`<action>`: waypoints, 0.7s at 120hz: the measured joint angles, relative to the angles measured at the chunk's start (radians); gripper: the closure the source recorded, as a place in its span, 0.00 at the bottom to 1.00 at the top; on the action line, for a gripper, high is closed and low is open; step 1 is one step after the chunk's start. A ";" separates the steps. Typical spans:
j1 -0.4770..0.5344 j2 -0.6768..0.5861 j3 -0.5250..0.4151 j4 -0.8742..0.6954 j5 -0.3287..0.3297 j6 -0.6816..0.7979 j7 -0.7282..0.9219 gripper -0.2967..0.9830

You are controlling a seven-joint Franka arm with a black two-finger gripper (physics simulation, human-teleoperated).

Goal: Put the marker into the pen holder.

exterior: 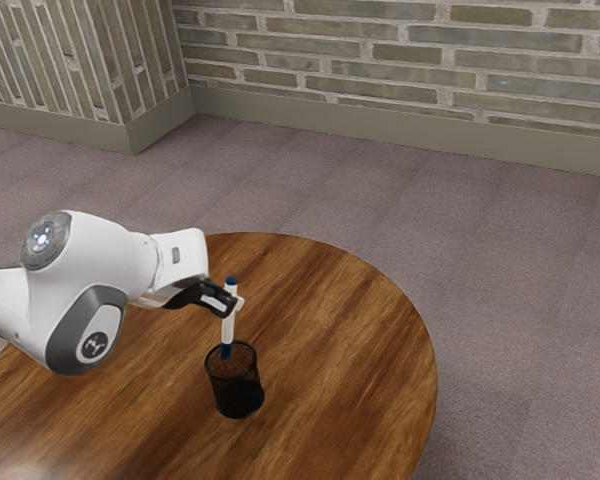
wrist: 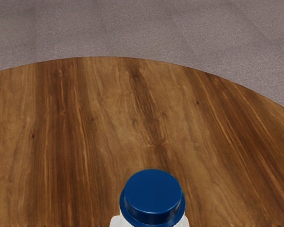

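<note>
Hand (exterior: 232,302): grasping marker (exterior: 228,328), upright | marker tip: at pen holder (exterior: 239,390) mouth | holder: inward of bench's (exterior: 365,340) rounded edge

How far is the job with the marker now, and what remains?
Done: the marker is off the table, roughly upright in the closed gripper. In hand: its blue lower end is at the pen holder's mouth; whether it is already inside, I cannot tell. Left: probably lower it further, then release it.
</note>
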 joint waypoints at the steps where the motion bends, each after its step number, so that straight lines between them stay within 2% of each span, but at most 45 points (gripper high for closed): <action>1: 0.000 0.001 0.000 0.000 0.000 -0.001 0.000 0.80; 5: 0.000 0.006 0.000 -0.001 -0.001 -0.005 0.000 0.80; 24: 0.000 0.015 0.000 -0.001 0.001 -0.021 -0.004 0.53; 40: 0.001 0.017 0.002 0.026 0.001 -0.057 -0.007 0.39; 48: 0.003 0.114 0.058 0.231 0.003 -0.216 -0.007 0.35; 59: 0.001 0.389 0.167 0.734 0.036 -0.564 -0.011 0.31; 67: 0.020 0.503 0.214 1.017 0.089 -0.802 -0.024 0.29; 74: 0.015 0.540 0.251 1.164 0.124 -0.977 -0.035 0.27; 84: -0.017 0.503 0.322 1.214 0.156 -1.163 -0.050 0.26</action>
